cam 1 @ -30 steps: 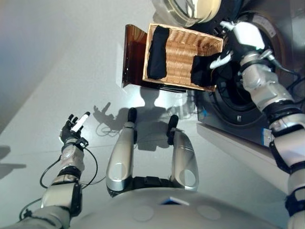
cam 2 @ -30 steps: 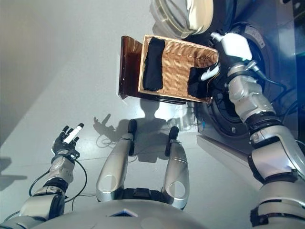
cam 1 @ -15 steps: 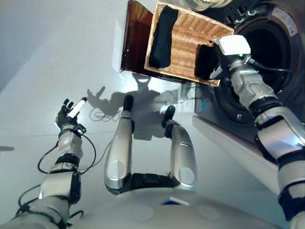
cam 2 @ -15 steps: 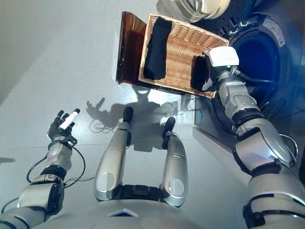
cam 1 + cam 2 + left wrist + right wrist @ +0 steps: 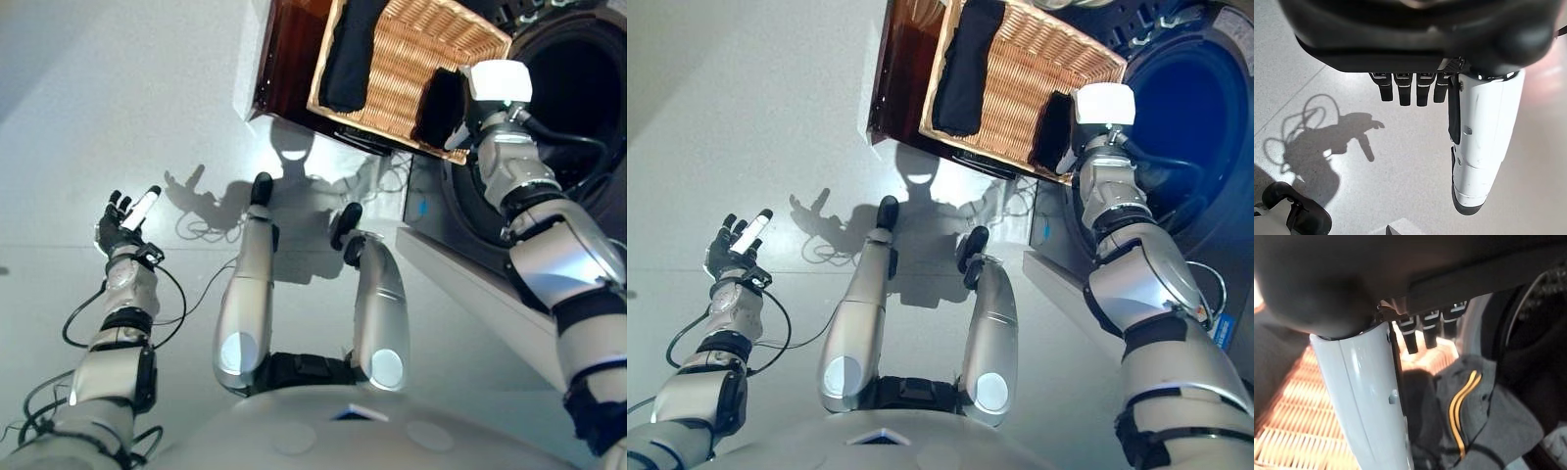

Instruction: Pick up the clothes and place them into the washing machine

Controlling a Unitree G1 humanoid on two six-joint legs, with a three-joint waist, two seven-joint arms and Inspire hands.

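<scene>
A wicker basket stands at the top of the eye views with two dark garments in it. One black garment lies along its left end. A second garment is bunched at its right end; close up it is grey with yellow stripes. My right hand hangs over this second garment at the basket's right rim, open, its white-covered thumb beside the cloth and its fingers straight. My left hand is held open over the floor, far left, holding nothing.
The basket rests on a dark brown stand. The washing machine's dark round drum opening gapes just right of the basket, and its grey front panel runs down the right side. Grey floor spreads to the left.
The camera has tipped, so the whole scene has slid up the picture. My right hand stays at the basket's right end over the bunched garment. The left hand stays open but has sunk a little.
</scene>
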